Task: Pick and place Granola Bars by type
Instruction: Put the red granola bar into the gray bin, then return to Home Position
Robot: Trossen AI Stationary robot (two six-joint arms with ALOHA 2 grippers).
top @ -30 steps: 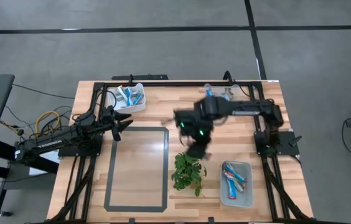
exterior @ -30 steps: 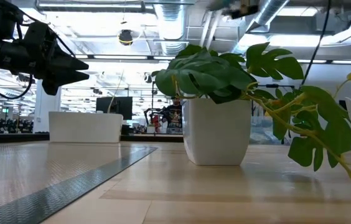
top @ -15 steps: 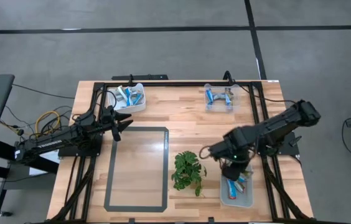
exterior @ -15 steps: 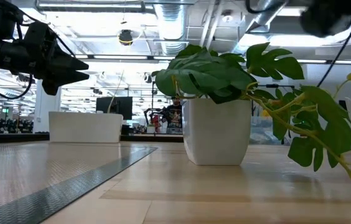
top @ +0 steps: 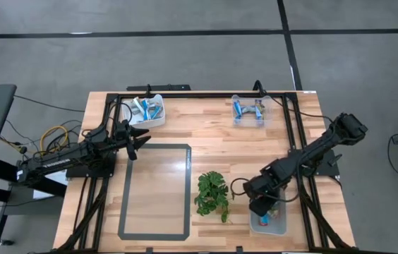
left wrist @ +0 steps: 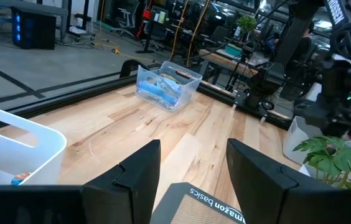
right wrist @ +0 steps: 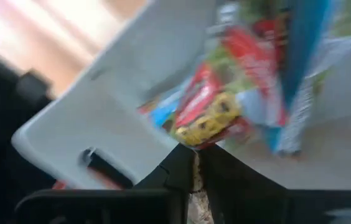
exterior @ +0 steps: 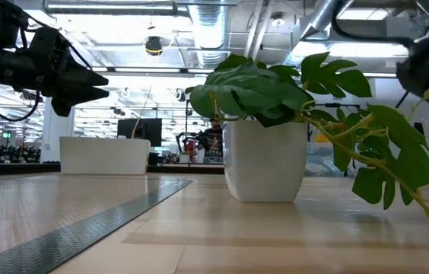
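Observation:
My right gripper (top: 261, 207) hangs over the grey tray (top: 281, 224) at the table's near right, nearly shut above a red-and-yellow wrapped granola bar (right wrist: 208, 119). More red and blue-and-white bars (right wrist: 269, 74) lie in that tray. A white bin (top: 149, 111) at the far left and a clear bin (top: 248, 111) at the far right hold blue-wrapped bars. My left gripper (top: 140, 144) waits open and empty at the table's left, clear of the table (left wrist: 191, 167). My right gripper has nothing between its two nearly shut fingers. The red-and-yellow bar lies beyond the fingertips, in the tray. The wrist view is blurred, and I cannot tell whether the bar touches the bars below.
A potted leafy plant (top: 213, 194) stands just left of the near-right tray, close to my right arm. A grey taped rectangle (top: 125, 212) marks the table's middle left. A black frame (top: 185, 94) runs along the far edge.
My right gripper has swept from the table's middle, beside the plant, toward the right and near edges, and now hangs low over the near-right tray.

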